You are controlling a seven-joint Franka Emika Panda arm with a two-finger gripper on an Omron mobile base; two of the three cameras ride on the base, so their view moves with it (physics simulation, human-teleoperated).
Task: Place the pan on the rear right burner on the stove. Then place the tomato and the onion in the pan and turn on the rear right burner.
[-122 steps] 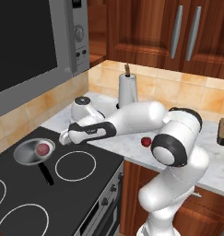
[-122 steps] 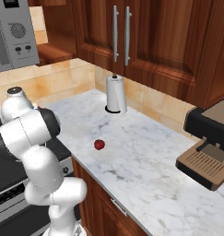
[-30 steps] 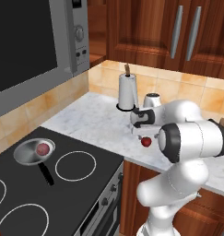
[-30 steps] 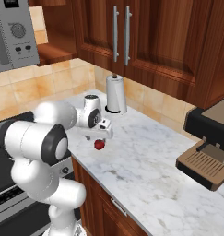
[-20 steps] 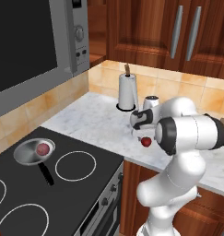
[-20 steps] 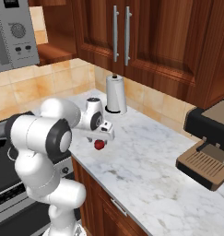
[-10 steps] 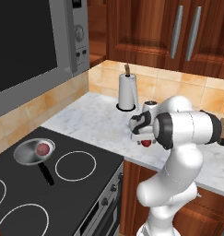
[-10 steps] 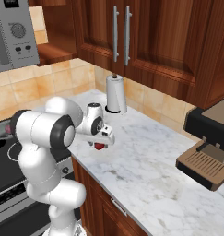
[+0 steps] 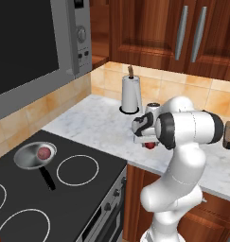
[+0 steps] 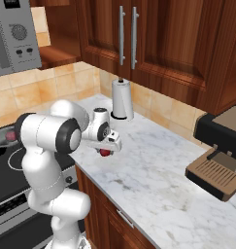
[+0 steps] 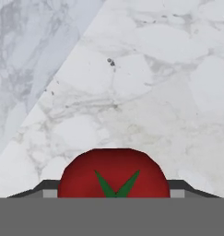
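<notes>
Arm swings from the pan point(image 9: 33, 156), onion point(image 9: 44, 152) inside, down over the tomato point(image 11: 114, 174); fingers point(image 11: 45, 186) straddle it, grip unconfirmed; tomato transfer next.

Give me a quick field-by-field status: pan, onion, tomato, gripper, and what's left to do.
pan: on the rear right burner of the stove
onion: inside the pan
tomato: on the marble counter, between the fingertips
gripper: down over the tomato; cannot tell whether it has closed
burner: on or off, cannot tell
remaining: tomato into pan, then switch burner on
nearby: paper towel roll behind the gripper; coffee machine far along the counter
</notes>
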